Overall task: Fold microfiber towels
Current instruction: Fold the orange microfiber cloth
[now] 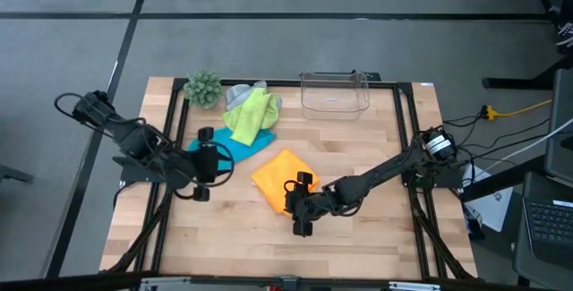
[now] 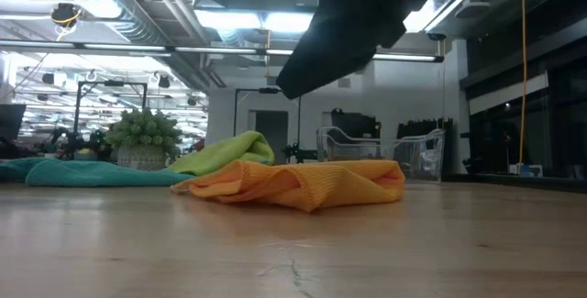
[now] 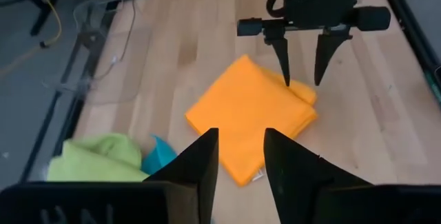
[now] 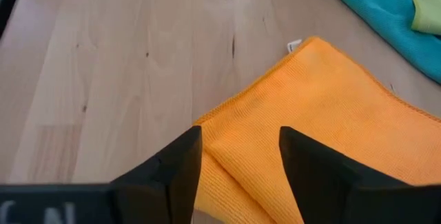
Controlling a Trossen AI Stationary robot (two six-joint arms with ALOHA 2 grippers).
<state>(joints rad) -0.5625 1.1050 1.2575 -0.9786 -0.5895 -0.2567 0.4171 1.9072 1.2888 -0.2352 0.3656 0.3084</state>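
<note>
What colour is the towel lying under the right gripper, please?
Orange towel; the left wrist view shows it best.

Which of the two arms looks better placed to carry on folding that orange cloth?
Probably the right. Its gripper hangs open over the orange towel's folded edge, fingers well above the fabric. The left gripper sits off to the side, beside the turquoise towel, empty.

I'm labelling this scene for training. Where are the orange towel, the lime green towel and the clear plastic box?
orange towel [image 1: 279,173]: high view, bare middle of the folded cloth.
lime green towel [image 1: 251,116]: high view, middle of the crumpled cloth.
clear plastic box [image 1: 335,105]: high view, its clear floor near the front wall.
</note>
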